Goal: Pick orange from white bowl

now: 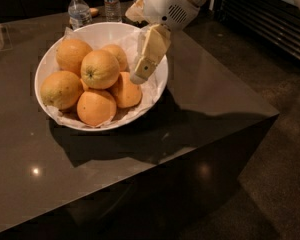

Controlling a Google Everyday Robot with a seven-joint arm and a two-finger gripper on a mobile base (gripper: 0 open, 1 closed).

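Nearest: a dark, glossy brown tabletop (205, 96), one corner pointing right. Carries, left of centre, a wide, shallow, glossy white bowl (90, 30) lined with crumpled white paper (152, 96).

Holds a heap of round fruit, with smaller deeper-orange fruits (96, 106) at the front and sides.

Topping the heap: the large, round, yellow-orange orange (101, 68), with dimpled skin and a dark stem spot facing front-left. Rests on its neighbours, touching several, upper half bare.

Probably firm and fairly heavy, with a peel rough enough to grip. Likely to roll or jostle the others if pushed off-centre. Best taken from above, across the widest part, at its two exposed sides.

Just right of it, over the bowl's right inner side: the robot's cream two-finger gripper (139, 77). Hangs tip-down from a white wrist (165, 6), close beside a right-hand fruit. Carries nothing visible; fully open.

Farthest, behind the bowl: a clear plastic water bottle (79, 11) with a white cap, and a second clear bottle (111, 1), both upright.
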